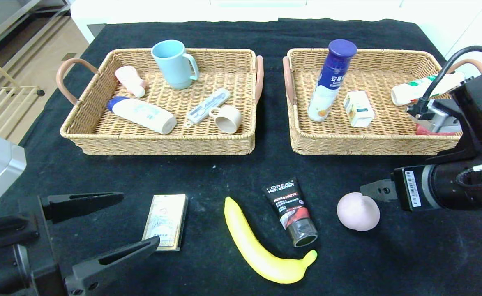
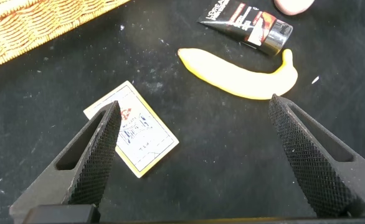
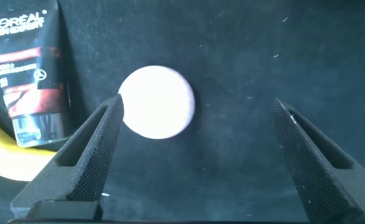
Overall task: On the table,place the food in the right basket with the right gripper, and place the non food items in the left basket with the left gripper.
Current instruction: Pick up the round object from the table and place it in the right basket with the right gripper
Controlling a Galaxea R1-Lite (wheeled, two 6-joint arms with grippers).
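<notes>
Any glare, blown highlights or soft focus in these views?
Head view: even light, the table's black cloth dark but readable, objects sharp. Right wrist view: the pale round bun is washed out to near white, its surface detail lost. Left wrist view: the banana is bright, the card box slightly soft.

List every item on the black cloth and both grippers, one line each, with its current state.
Yellow banana: lying loose on the cloth.
Black L'Oreal tube: lying flat, cap toward the robot.
Pale pink round bun: resting beside the right gripper, not held.
Gold-edged flat card box: lying flat, untouched.
Left gripper: open, empty, near the card box.
Right gripper: open, empty, over the bun.
</notes>
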